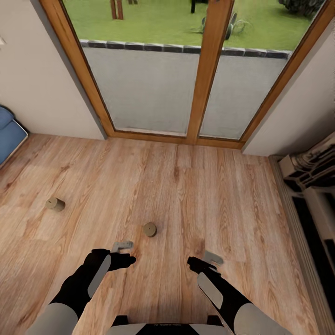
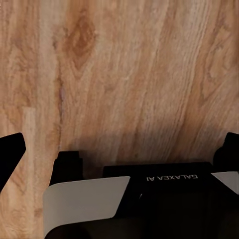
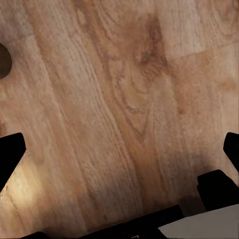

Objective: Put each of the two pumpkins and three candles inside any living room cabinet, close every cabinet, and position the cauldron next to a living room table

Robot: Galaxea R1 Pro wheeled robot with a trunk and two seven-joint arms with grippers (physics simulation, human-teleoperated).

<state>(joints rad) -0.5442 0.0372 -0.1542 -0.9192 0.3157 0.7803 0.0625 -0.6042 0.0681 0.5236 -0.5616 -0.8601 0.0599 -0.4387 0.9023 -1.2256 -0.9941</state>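
on bare floor (image 1: 195,195), two candles (image 1: 150,229) well apart.

Open plank floor lay ahead of both arms, with two candles the only loose items on it.

The wooden floor (image 1: 186,186) ran bare from the robot to the glass doors (image 1: 153,88), whose timber frame closed off the far side. One candle (image 1: 150,229) stood upright just beyond the left gripper (image 1: 122,245), between the two arms' lines of reach; the other candle (image 1: 55,204) lay well apart to the left. The right gripper (image 1: 211,257) hung over clear boards, fingers spread. A blue seat (image 1: 9,132) edged in at far left, and a white shelf unit (image 1: 311,186) lined the right wall.
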